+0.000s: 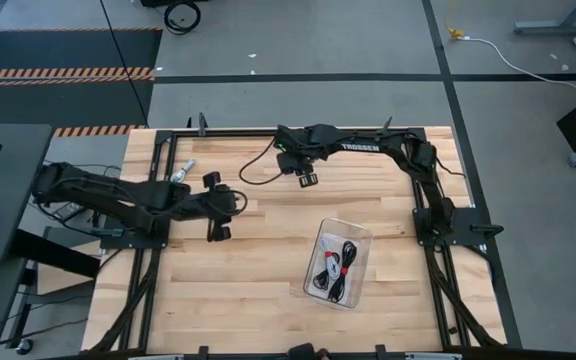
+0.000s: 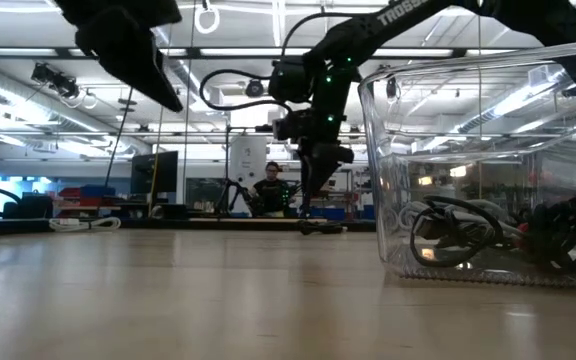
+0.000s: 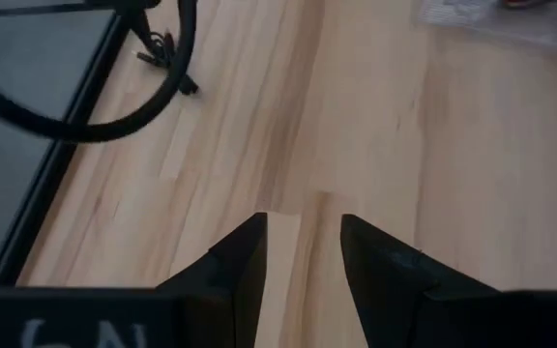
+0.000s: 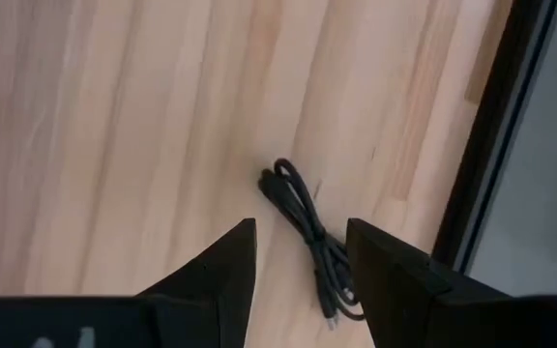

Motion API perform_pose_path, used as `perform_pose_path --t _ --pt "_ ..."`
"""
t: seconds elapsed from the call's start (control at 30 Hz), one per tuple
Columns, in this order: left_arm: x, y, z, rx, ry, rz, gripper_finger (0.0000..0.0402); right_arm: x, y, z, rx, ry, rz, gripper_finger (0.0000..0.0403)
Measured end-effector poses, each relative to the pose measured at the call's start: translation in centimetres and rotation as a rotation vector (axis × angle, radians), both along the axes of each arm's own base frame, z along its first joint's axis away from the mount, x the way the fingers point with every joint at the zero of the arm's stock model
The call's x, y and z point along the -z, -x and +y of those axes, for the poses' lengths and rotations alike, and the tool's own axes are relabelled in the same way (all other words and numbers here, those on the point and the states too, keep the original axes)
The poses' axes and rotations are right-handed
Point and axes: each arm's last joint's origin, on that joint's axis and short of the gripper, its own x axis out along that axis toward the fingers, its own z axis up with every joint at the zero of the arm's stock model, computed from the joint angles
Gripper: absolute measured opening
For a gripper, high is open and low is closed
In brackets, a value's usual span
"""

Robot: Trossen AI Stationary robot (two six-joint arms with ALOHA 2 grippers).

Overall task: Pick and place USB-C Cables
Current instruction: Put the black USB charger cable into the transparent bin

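**Both jaws parted, 1 black cable under the right gripper**

Parted and empty, the jaws of the right gripper [image 4: 298,256] hang over a black USB-C cable [image 4: 307,227] that lies bunched on the wooden table [image 1: 258,290], close to the table's dark frame edge. From above, this gripper [image 1: 307,179] sits at the far middle of the table, its arm reaching in from the right side along the back rail. At table height the same gripper [image 2: 320,190] points downward, with the cable [image 2: 320,227] a small dark shape on the wood directly below it.

Likewise released, the left gripper [image 3: 303,256] shows a clear gap between its 2 dark fingers, with bare planks beneath. In the overhead view it [image 1: 218,207] sits over the left-centre of the table, well apart from the other gripper and the loose cable.

Right of centre and nearer the front edge stands a clear plastic container [image 1: 356,238]. Inside it lie the other USB-C cables [image 1: 330,268]: coiled bundles, mostly black, with some red and white among them. The level view shows the container [image 2: 488,75] close to the lens, dark coils [image 2: 453,235] resting on its floor.

A person [image 2: 271,190] is visible far back in the room beyond the table.
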Motion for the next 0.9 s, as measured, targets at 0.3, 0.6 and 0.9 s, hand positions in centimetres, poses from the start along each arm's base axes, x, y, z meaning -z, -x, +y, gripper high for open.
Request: perform_pose_path --t 0.3,0.6,0.9 --pt "-2.0 1.5 -0.6 0.022 -0.012 -0.118 0.0141 2.3 -0.2 0.3 0.074 -0.04 0.049 0.0169" --pt "-2.4 2.0 -1.2 0.032 -0.033 -0.149 0.0141 2.7 -0.7 0.6 0.114 0.007 0.029 0.0169" --pt "-2.4 2.0 -1.2 0.028 -0.028 -0.151 0.0141 3.0 -0.3 -0.7 0.221 -0.036 -0.001 0.0169"
